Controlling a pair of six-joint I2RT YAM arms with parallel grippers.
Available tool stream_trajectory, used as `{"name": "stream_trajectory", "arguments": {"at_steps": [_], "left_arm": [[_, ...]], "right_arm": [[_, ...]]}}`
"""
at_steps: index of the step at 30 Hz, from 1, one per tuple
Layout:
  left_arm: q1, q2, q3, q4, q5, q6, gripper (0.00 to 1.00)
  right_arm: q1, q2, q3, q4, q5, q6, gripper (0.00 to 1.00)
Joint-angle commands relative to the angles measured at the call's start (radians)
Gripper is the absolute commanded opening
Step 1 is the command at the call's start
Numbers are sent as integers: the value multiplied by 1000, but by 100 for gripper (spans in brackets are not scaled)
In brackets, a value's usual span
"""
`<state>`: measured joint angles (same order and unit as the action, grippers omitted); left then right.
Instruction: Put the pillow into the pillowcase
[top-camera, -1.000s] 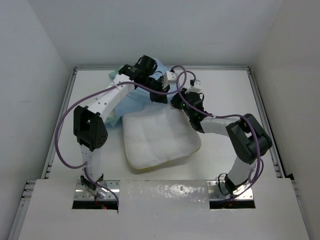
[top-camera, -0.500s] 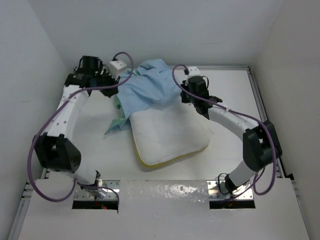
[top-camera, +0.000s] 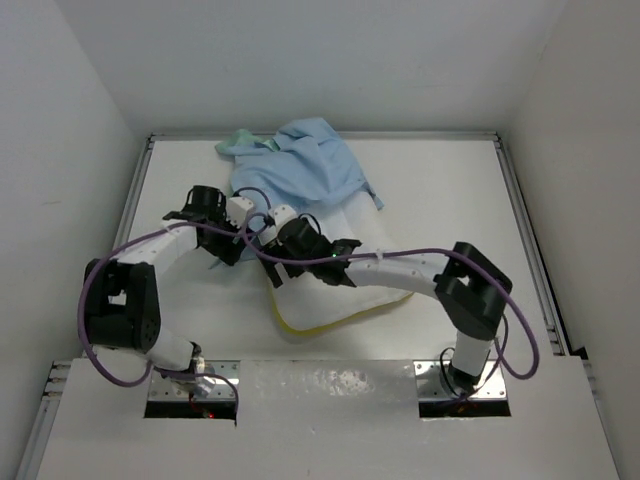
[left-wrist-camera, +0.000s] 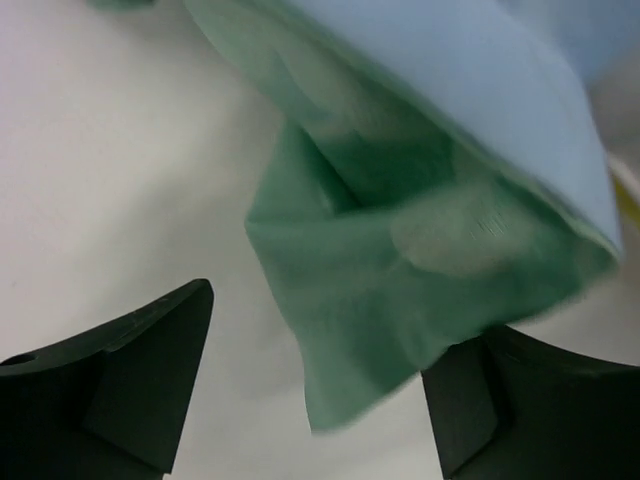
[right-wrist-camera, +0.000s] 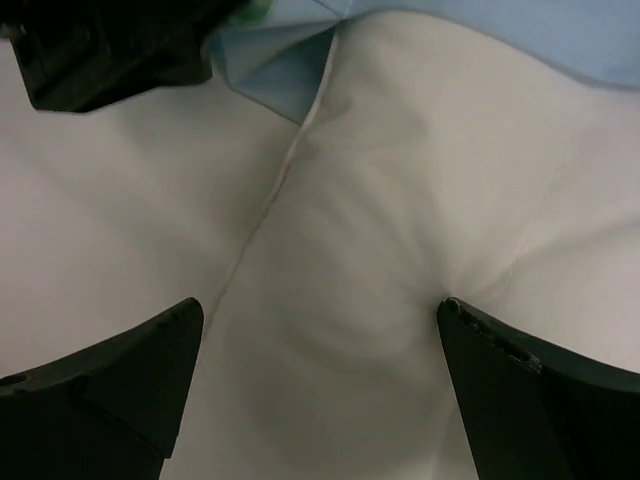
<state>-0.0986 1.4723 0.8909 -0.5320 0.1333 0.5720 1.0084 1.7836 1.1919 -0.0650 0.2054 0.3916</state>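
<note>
Both arms have swung to the left edge of the pillow (top-camera: 350, 285) mid-table, its far end covered by the bunched pillowcase (top-camera: 300, 175). Left gripper (left-wrist-camera: 330, 330) and right gripper (right-wrist-camera: 320, 305) stand released, empty. Insertion unfinished, I judge; next, regrip the case's mint hem and draw it nearer

White arms (top-camera: 395, 268), black joints (top-camera: 475, 290), purple cables (top-camera: 410, 251), seemingly dark jaws

white table (top-camera: 450, 200), plain white walls (top-camera: 330, 60) around
</note>
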Motion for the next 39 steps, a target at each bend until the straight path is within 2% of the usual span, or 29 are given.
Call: {"name": "stream_trajectory", "arguments": {"at_steps": [1, 4, 5, 6, 7, 8, 9, 10, 13, 15, 17, 18, 19, 20, 21, 22, 23, 24, 26, 30, 34, 37, 38, 39], "left_arm": [[4, 64, -36, 275, -5, -113, 77], [4, 126, -44, 291, 173, -159, 53], [4, 138, -41, 296, 208, -175, 34], [4, 151, -37, 293, 238, -176, 21], [4, 170, -21, 288, 273, -181, 1], [4, 175, -12, 279, 276, -187, 0], [4, 175, 2, 268, 285, -182, 0], [4, 168, 8, 256, 293, -176, 0], [19, 106, 40, 169, 389, -137, 0], [19, 70, 92, 54, 504, -107, 0], [17, 71, 147, -77, 635, -45, 0], [17, 72, 167, -133, 685, 38, 0], [19, 74, 219, -266, 780, 96, 0], [19, 77, 252, -349, 823, 174, 0], [19, 74, 288, -444, 866, 350, 0], [19, 74, 359, -643, 935, 447, 0], [19, 68, 390, -734, 962, 547, 0], [20, 54, 417, -787, 994, 583, 0], [36, 8, 428, -787, 1016, 566, 0], [94, -55, 466, -789, 1062, 516, 0], [99, -102, 490, -789, 1080, 453, 0], [99, -113, 497, -787, 1068, 439, 0], [99, -112, 488, -789, 1036, 436, 0], [99, -112, 477, -789, 1005, 422, 0]], "right_arm": [[21, 77, -41, 118, 92, 56, 99], [13, 174, 0, 117, 161, 92, 98], [7, 195, 17, 107, 181, 101, 95], [-2, 210, 32, 87, 178, 111, 89], [-20, 229, 63, 82, 166, 139, 57], [-30, 231, 75, 88, 134, 153, 38], [-45, 229, 98, 99, 117, 168, 5], [-51, 217, 110, 117, 103, 165, 0], [-94, 174, 196, 181, 62, 176, 0], [-149, 154, 270, 278, 57, 257, 0], [-165, 161, 366, 421, 156, 267, 0], [-165, 183, 424, 444, 185, 238, 0], [-165, 253, 577, 420, 207, 174, 0], [-165, 298, 654, 374, 282, 153, 0], [-168, 342, 726, 329, 320, 142, 0], [-178, 412, 801, 273, 351, 138, 0], [-183, 433, 807, 263, 406, 151, 0], [-188, 466, 790, 283, 425, 173, 0], [-186, 503, 795, 286, 459, 193, 0], [-189, 579, 812, 156, 503, 266, 0], [-189, 608, 795, 123, 436, 257, 0], [-182, 613, 784, 148, 287, 271, 0], [-179, 605, 767, 159, 176, 242, 2], [-177, 574, 753, 175, 132, 231, 27]]}}
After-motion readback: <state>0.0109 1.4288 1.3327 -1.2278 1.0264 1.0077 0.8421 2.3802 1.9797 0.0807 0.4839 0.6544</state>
